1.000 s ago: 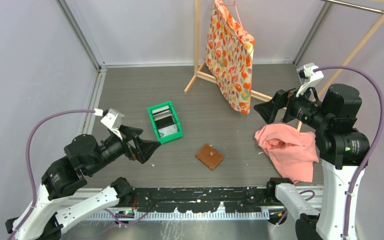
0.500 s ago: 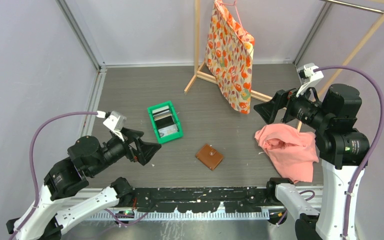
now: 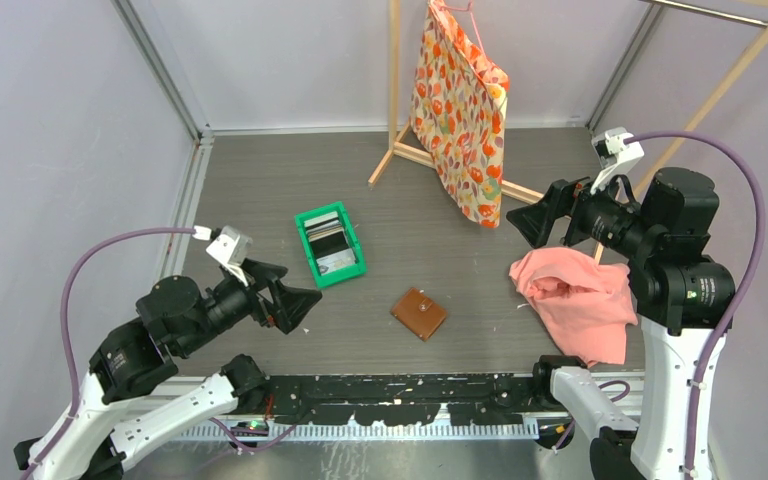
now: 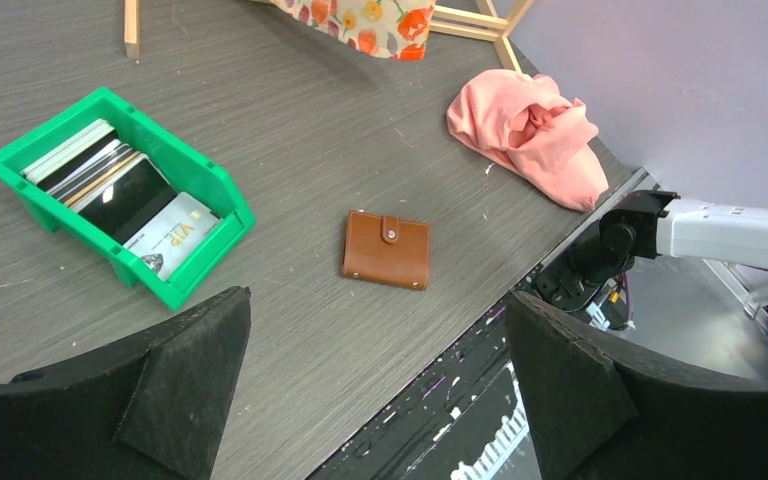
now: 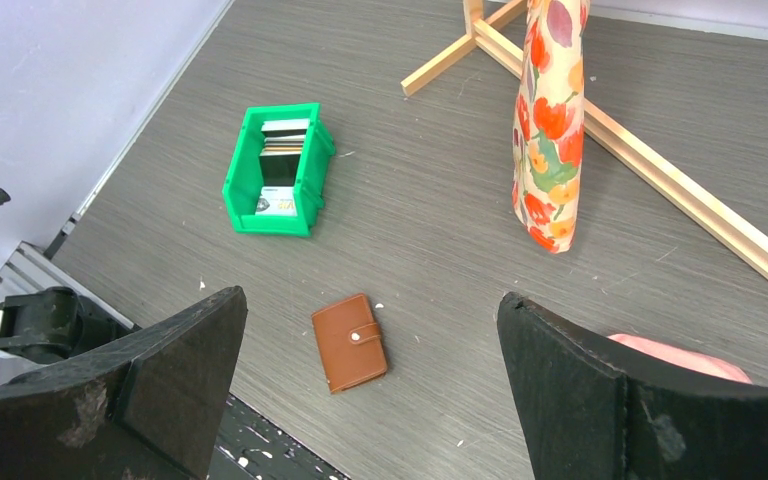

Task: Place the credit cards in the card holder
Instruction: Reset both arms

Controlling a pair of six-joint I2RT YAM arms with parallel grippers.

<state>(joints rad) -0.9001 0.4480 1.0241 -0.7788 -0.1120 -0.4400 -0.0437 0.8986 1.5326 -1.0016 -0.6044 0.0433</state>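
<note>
The card holder is a brown leather wallet, snapped shut, flat on the grey table near its front edge; it also shows in the wrist views. The credit cards stand stacked on edge inside a green bin, dark, grey and white ones. My left gripper hovers open to the left of the wallet and below the bin, with nothing between its fingers. My right gripper hangs open and empty high at the right, well above the table.
A pink cloth lies crumpled at the right under the right arm. A floral garment hangs on a wooden rack at the back. Grey walls close three sides. A black rail runs along the near edge.
My left arm has drifted slightly down toward the near edge, gripper still open. The right arm, wallet and bin have not moved.
</note>
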